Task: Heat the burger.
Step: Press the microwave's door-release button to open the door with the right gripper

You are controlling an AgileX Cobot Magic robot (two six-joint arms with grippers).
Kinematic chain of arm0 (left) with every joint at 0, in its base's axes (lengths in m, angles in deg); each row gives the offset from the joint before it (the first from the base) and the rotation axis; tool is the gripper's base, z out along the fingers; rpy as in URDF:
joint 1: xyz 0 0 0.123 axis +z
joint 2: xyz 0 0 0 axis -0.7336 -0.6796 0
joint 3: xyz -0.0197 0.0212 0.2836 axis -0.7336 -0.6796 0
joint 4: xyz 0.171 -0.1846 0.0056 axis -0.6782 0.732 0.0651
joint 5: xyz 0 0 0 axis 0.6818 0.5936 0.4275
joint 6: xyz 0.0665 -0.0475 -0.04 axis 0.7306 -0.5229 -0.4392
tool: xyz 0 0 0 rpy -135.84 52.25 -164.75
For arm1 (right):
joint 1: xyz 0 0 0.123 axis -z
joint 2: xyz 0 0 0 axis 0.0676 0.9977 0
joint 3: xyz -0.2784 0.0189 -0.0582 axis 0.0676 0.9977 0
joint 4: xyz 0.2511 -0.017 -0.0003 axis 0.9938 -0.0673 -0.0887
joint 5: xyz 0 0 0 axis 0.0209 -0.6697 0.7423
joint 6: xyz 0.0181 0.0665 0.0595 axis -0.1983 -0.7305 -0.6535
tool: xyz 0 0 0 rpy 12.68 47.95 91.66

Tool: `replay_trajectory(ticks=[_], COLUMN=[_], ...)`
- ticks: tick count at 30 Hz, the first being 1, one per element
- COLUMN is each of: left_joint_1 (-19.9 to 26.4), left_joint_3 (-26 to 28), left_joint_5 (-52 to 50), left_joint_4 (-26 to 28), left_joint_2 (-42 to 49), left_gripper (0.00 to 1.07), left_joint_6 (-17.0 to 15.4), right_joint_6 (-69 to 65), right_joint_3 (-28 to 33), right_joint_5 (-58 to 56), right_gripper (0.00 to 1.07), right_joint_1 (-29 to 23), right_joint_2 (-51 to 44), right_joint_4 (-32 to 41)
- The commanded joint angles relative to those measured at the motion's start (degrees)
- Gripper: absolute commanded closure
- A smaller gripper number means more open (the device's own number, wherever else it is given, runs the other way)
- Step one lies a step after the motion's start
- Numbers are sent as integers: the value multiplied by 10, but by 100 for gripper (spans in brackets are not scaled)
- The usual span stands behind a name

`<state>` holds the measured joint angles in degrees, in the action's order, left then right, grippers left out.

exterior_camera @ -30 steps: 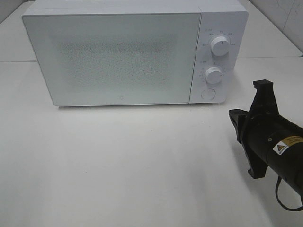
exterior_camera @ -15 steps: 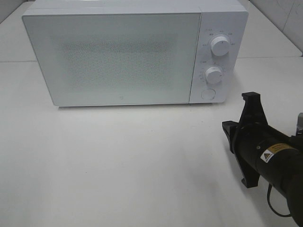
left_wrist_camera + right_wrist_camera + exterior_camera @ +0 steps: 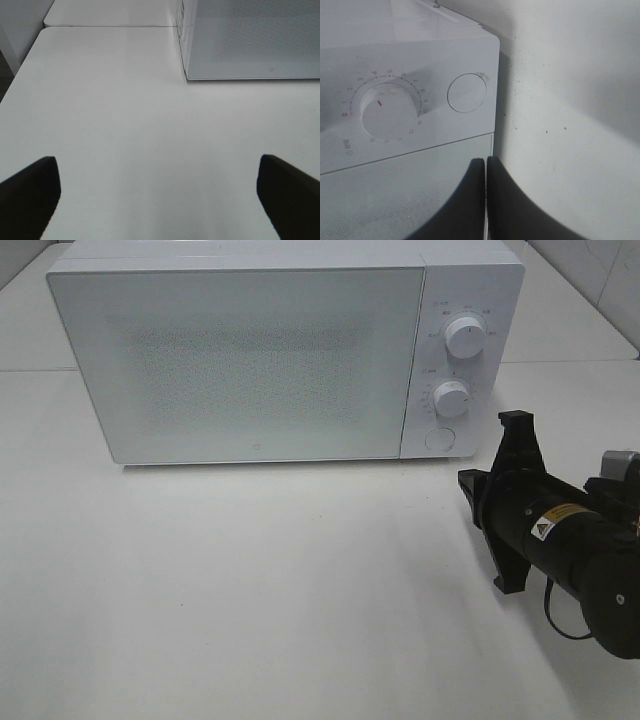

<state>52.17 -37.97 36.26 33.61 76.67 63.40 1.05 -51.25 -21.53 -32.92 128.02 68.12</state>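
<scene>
The burger is out of view. A white microwave [image 3: 250,360] stands at the back of the table with its door closed; its frosted front hides the inside. My right gripper [image 3: 468,485] is shut and empty, just right of and in front of the control panel. In the right wrist view its fingertips [image 3: 485,162] press together, close below the round door button [image 3: 466,93] and the lower dial [image 3: 387,110]. My left gripper [image 3: 160,200] does not show in the high view. In the left wrist view it is wide open over bare table, short of the microwave's corner [image 3: 186,75].
The white table [image 3: 250,580] stretches in front of the microwave. The panel carries an upper dial [image 3: 466,335], a lower dial [image 3: 452,398] and a round button [image 3: 440,438]. A tiled wall [image 3: 600,270] rises at the back right. The table's left edge [image 3: 20,70] shows.
My right arm has moved left and a little up the view, toward the microwave's control panel. Its gripper stayed shut. The microwave has not changed.
</scene>
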Motion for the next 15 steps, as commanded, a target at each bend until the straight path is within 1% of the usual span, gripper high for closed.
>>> replay_trajectory(ticks=[1,2,4,5,7,8,15], left_joint_1=[1,1,1,1,1,1,1], left_joint_3=[-1,-1,-1,-1,-1,-1,-1], left_joint_5=[1,1,1,1,1,1,1], left_joint_4=[-2,-2,-2,-2,-2,-2,-2], left_joint_2=[12,12,12,12,12,12,12], left_gripper=[6,6,6,6,6,6,6], left_joint_6=[-2,-2,-2,-2,-2,-2,-2], right_joint_6=[-1,-1,-1,-1,-1,-1,-5], right_joint_3=[-16,-26,-31,-42,-48,-60,-95], right_joint_5=[-12,-26,-30,-38,-41,-45,-59], right_gripper=[107,107,107,107,107,107,107], right_joint_1=[16,28,33,44,49,56,69], right_joint_2=[5,10,12,17,20,29,53], right_joint_4=[-23,-34,-38,-48,-52,-58,-77])
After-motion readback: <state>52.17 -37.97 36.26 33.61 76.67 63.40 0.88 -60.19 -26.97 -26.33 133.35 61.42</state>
